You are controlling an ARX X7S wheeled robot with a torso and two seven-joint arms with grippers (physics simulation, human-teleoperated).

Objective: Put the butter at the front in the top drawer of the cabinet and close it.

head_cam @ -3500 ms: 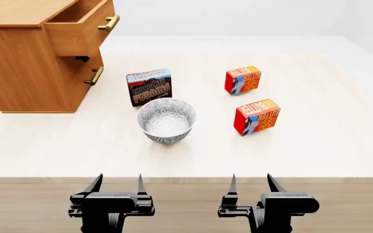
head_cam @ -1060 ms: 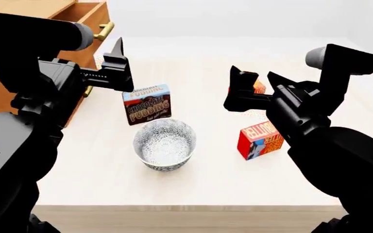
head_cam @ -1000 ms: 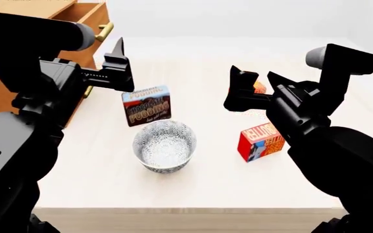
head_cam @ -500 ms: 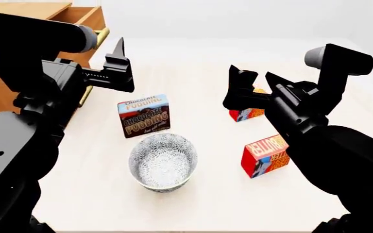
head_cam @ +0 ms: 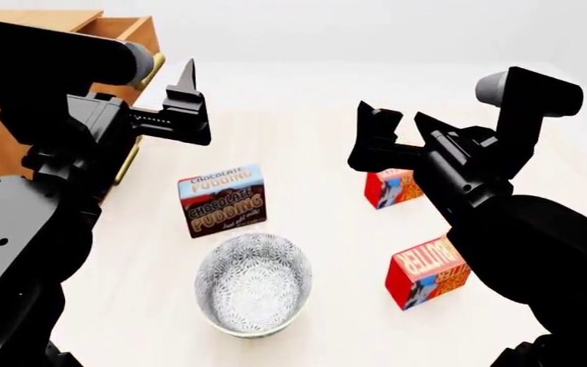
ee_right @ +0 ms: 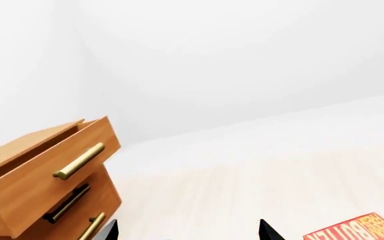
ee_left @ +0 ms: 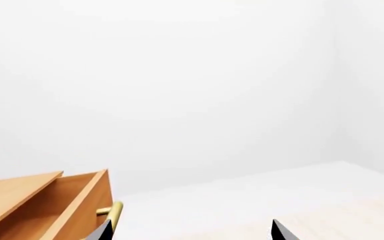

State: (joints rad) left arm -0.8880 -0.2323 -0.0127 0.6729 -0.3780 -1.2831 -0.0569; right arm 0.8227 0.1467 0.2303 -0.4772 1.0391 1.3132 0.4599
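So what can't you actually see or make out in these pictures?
- Inside of the top drawer: every view sees it from the side or low, so its contents are hidden.
- Cabinet: in the head view the left arm covers most of it.
- Far butter carton: in the head view the right arm hides part of it.
- Both grippers in the wrist views: only the fingertips show, cut off by the picture edge.

Light-brown wood on the cabinet [ee_right: 25,190], brass on the handle of its top drawer [ee_right: 78,161]. Red carton faces with yellow-orange panels and blue-white figures on the front butter [head_cam: 428,271] and the second butter carton [head_cam: 394,188]. Brown and blue on the pudding box [head_cam: 222,200]. Grey-white speckle over the bowl [head_cam: 251,284]. Pale cream table [head_cam: 314,160]. Black fingers [head_cam: 186,80].
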